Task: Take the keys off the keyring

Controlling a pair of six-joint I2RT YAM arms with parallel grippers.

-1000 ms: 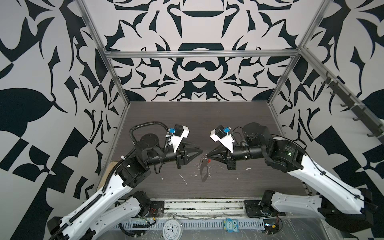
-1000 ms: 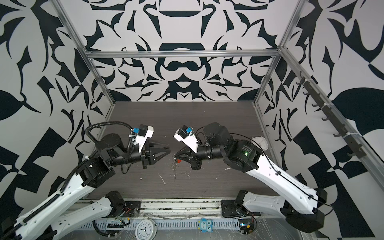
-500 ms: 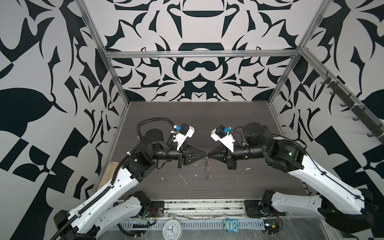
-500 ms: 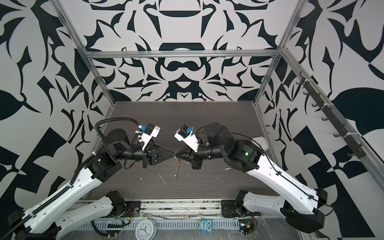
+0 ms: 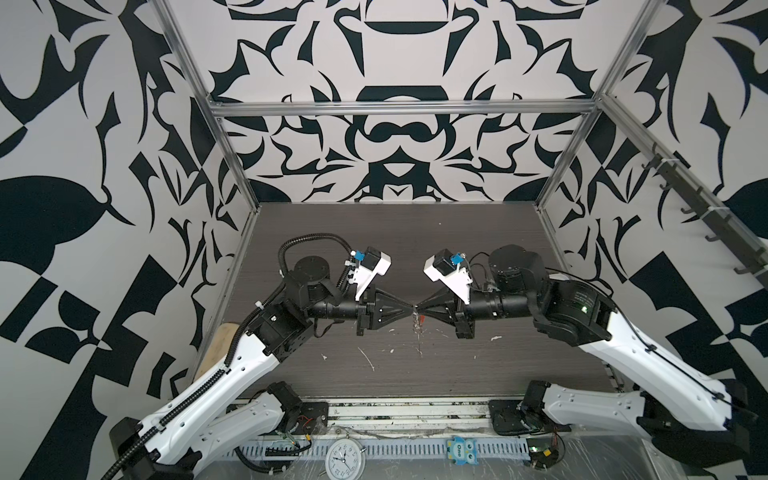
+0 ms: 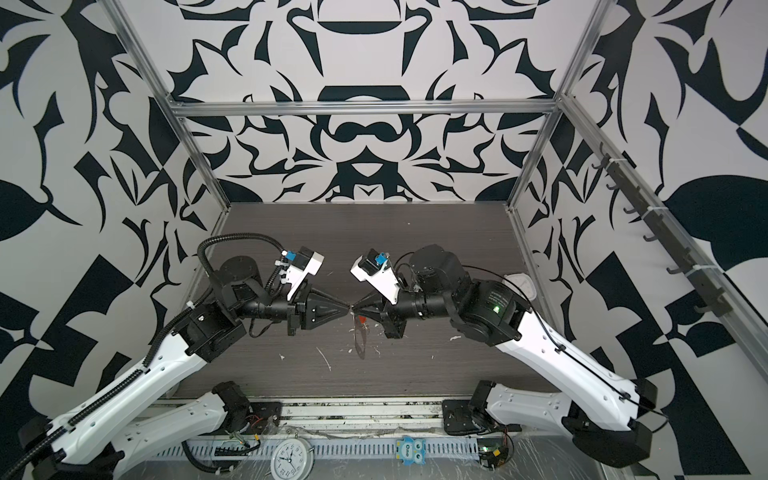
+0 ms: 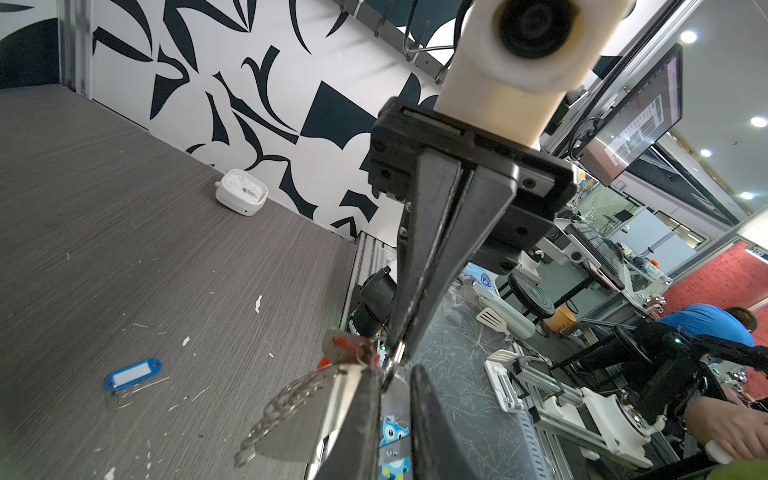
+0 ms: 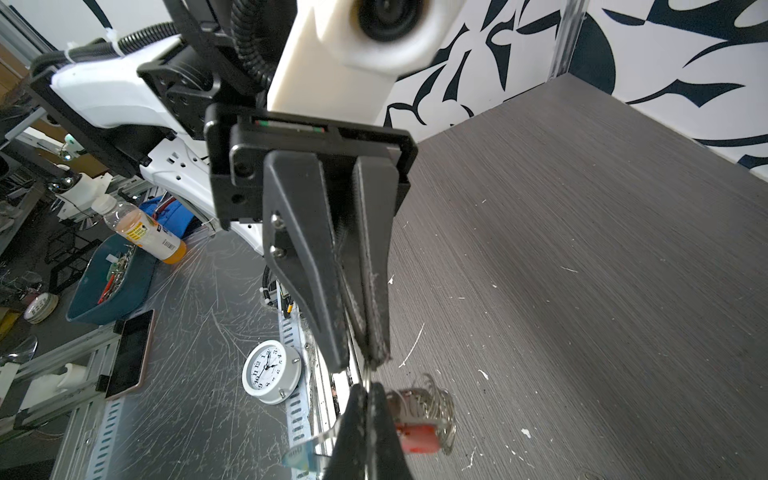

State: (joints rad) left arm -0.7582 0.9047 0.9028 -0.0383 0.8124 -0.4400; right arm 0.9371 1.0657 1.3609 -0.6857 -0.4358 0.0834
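Over mid-tabletop: left gripper (image 5: 410, 308) and right gripper (image 5: 419, 308) are nose to nose in the air, tips all but touching, both arms along one line across the tabletop (image 5: 374, 249).
Right fingers (image 7: 430, 232): pressed together, with a thin silvery ring of the keyring (image 7: 272, 411) nipped right at the tips.
Left fingers (image 8: 307, 257): still slightly open, from the opposite side, and the same ring's wire runs in between their tips. It isn't a pinch yet, and any contact is tiny in every view.
Keyring: off the tabletop, with its chain hanging down from the pinch, long axis vertical and crosswise to the line of the arms. The bottom link hangs well clear of the tabletop.
Red key tag (image 8: 415, 440): not off yet, bunched with coiled rings just beside the right fingers, so it's on the far side of the pinch from the left fingers.
Blue key tag (image 7: 133, 374): flat on the tabletop, well apart from the chain, with a thin bit of silvery wire at its side.
Stage: by my reading, blue is off and red is to go.
What the move turns on: the shared ring bridges both sets of tips, so any parting pull would run along the arms' line while the load hangs below. The right arm is nearer the red tag. A slip at the right tips would likely drop the lot.
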